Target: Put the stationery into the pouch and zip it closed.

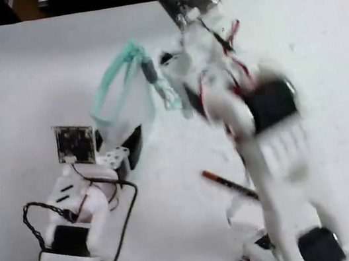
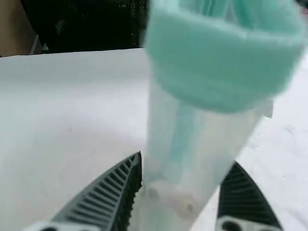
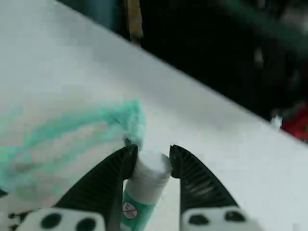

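Observation:
A clear pouch (image 1: 123,102) with teal trim lies left of the table's middle. My left gripper (image 1: 131,146) is shut on the pouch's near end; in the left wrist view the pouch (image 2: 202,96) rises between the two fingers of the left gripper (image 2: 186,162). My right gripper (image 1: 159,72) is at the pouch's far right edge, shut on a white-capped glue stick (image 3: 148,180) with a green label. In the right wrist view the right gripper (image 3: 153,150) has the teal pouch (image 3: 72,130) just beyond it. An orange and black pen (image 1: 229,184) lies on the table near the right arm.
The white table (image 1: 19,83) extends to the left and far right (image 1: 328,44). A dark room edge runs along the table's back. A black cable (image 1: 121,230) loops beside the left arm's base.

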Available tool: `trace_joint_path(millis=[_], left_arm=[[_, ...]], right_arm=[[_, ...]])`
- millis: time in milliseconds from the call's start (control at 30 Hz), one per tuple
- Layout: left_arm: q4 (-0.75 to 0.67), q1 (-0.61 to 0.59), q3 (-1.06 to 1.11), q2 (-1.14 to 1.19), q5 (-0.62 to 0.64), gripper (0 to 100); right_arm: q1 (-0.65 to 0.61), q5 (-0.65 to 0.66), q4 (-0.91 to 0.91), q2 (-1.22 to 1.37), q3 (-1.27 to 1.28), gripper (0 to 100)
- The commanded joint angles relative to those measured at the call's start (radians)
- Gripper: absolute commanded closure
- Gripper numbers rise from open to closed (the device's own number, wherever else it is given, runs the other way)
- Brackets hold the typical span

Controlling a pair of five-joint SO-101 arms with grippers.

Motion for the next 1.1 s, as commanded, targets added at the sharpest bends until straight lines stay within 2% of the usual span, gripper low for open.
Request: trace_joint_path(millis=[0,233,400,567,833,1000,1067], left_arm=[[0.0,0.021,-0.02,-0.01,-0.02,75],[0.0,0.015,-0.018,-0.01,-0.02,75],[-0.002,0.015,-0.018,-0.01,-0.02,75],[-0.003,0.013,-0.018,-0.01,-0.02,75],[-0.008,0.013,-0.018,-0.01,-0.02,75],[-0.008,0.012,-0.018,-0.01,-0.02,75],[-0.008,0.012,-0.018,-0.01,-0.02,75]], right_arm=[[-0.122,-0.008,-0.11,-0.079,-0.124,98.1],[-0.248,-0.015,-0.314,0.004,-0.152,98.1],[-0.225,-0.015,-0.329,0.077,-0.123,98.1],[-0.179,-0.015,-0.415,0.101,0.023,98.1],[-0.176,-0.011,-0.575,-0.024,0.365,98.1],[-0.177,-0.008,-0.568,-0.153,0.506,97.8],[-0.174,-0.008,-0.515,-0.182,0.512,92.4]])
